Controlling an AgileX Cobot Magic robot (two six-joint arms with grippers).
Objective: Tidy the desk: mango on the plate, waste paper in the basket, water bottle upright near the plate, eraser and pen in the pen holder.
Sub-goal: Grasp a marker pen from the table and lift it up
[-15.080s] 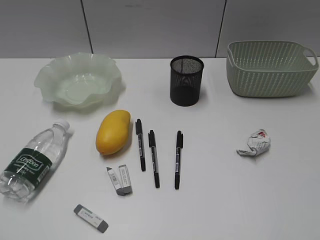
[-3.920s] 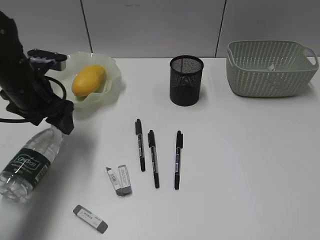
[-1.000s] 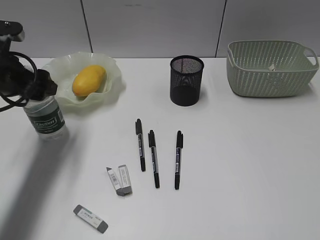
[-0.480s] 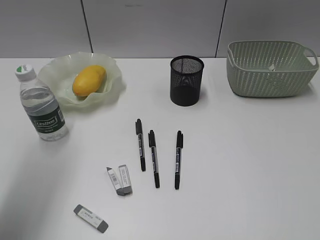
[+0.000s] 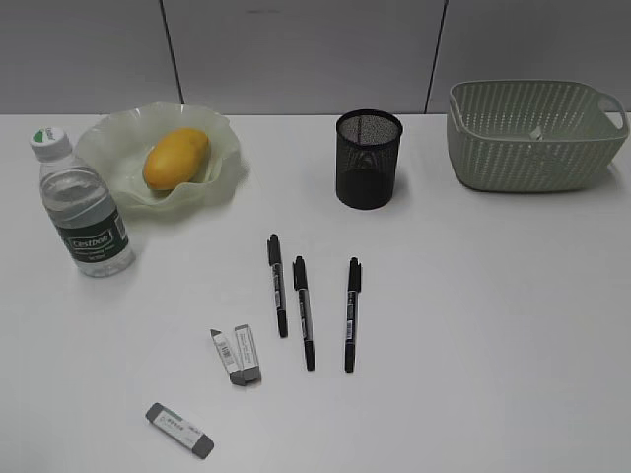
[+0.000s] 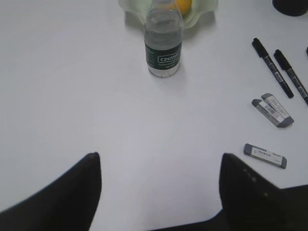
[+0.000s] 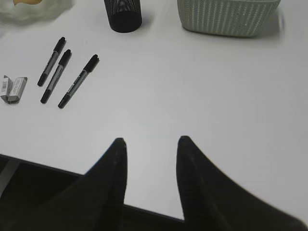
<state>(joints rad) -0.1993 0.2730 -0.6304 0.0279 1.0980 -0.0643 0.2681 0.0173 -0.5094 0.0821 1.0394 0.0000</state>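
Grippers first: the left gripper (image 6: 159, 166) hangs over bare desk (image 5: 493, 325) with its dark, tapering fingers (image 6: 72, 187) spread wide, holding and touching nothing; the right gripper (image 7: 150, 161) has its curved black fingers (image 7: 113, 168) parted by a narrower gap, likewise empty and clear of everything. Neither shows in the exterior view. On the smooth white desk, the clear plastic bottle (image 5: 81, 202) stands upright at the far left, white cap up, dark green label around its middle, just beside the plate (image 5: 212, 133). That plate is pale green translucent glass with a ruffled rim, and the smooth oval yellow-orange mango (image 5: 175, 158) lies in it. The black mesh pen holder (image 5: 368, 158) stands far centre. At far right sits the sage-green woven-pattern basket (image 5: 532, 138); a small white scrap, likely the paper (image 5: 535, 131), shows inside. Three black pens (image 5: 306, 310) lie side by side in the middle, well apart from the holder. Two grey erasers (image 5: 239, 355) lie touching just left of them, and a third eraser (image 5: 179, 430) lies nearer.
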